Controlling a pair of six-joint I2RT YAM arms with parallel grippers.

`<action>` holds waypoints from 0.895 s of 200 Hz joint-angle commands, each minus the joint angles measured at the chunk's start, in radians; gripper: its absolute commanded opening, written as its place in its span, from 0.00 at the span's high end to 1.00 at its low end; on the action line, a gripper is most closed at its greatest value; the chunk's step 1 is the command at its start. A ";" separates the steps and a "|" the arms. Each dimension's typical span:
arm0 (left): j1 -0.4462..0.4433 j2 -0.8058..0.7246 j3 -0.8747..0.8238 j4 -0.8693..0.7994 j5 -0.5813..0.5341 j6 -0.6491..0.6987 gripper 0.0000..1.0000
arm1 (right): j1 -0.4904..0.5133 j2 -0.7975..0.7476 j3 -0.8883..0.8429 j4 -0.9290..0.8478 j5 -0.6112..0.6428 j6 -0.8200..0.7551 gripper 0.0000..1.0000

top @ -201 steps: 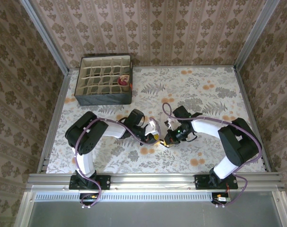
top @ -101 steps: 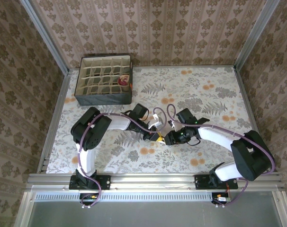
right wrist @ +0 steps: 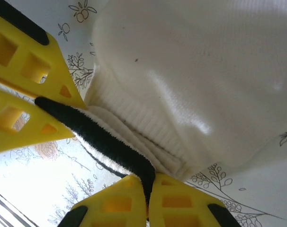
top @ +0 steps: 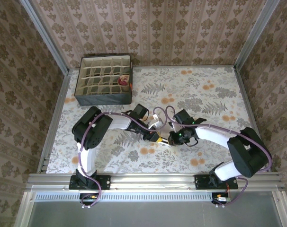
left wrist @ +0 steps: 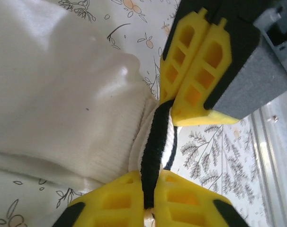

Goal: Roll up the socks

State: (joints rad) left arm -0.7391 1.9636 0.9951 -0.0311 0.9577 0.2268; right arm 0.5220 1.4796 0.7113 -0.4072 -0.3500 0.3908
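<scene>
The cream sock [left wrist: 63, 94] lies bunched on the floral table, its bulk pale and ribbed toward the cuff [right wrist: 134, 127]. A dark stripe runs along the cuff edge [left wrist: 155, 142]. My left gripper [left wrist: 150, 182] is shut on that striped edge, which is pinched between its yellow fingers [left wrist: 110, 203]. My right gripper [right wrist: 149, 182] is shut on the same dark stripe [right wrist: 96, 137], a short way along it. Each wrist view has the other arm's yellow fingers [left wrist: 195, 71] [right wrist: 25, 71] touching the cuff. In the top view the left gripper [top: 157, 137] and right gripper [top: 174, 139] meet at the table's middle.
A dark fabric organiser box [top: 104, 97] with several cream cells stands at the back left, a reddish bundle [top: 125, 80] in one cell. Metal rails [top: 53, 118] edge the table, patterned walls around it. Purple cables [top: 162, 113] loop over both arms.
My right gripper has opened and then shut again on the cuff's dark stripe, ending close against the left gripper. The left gripper keeps its pinch on the cuff.
</scene>
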 commanded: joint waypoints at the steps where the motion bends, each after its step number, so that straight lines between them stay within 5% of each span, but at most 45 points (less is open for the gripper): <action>1: -0.007 -0.074 -0.028 -0.080 -0.080 0.123 0.85 | 0.000 0.093 0.013 -0.090 0.119 0.046 1.00; 51: -0.062 -0.259 -0.049 -0.191 -0.360 0.444 0.73 | -0.009 0.187 0.072 -0.170 0.096 0.054 1.00; 107: -0.154 -0.434 -0.266 0.121 -0.584 0.698 0.55 | -0.019 0.259 0.114 -0.227 0.037 0.019 1.00; 179: -0.227 -0.354 -0.262 0.180 -0.662 0.826 0.68 | -0.026 0.327 0.138 -0.252 0.003 0.000 1.00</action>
State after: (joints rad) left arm -0.9508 1.5742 0.7086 0.1211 0.3313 0.9695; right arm 0.4866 1.6951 0.9100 -0.5816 -0.4644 0.4011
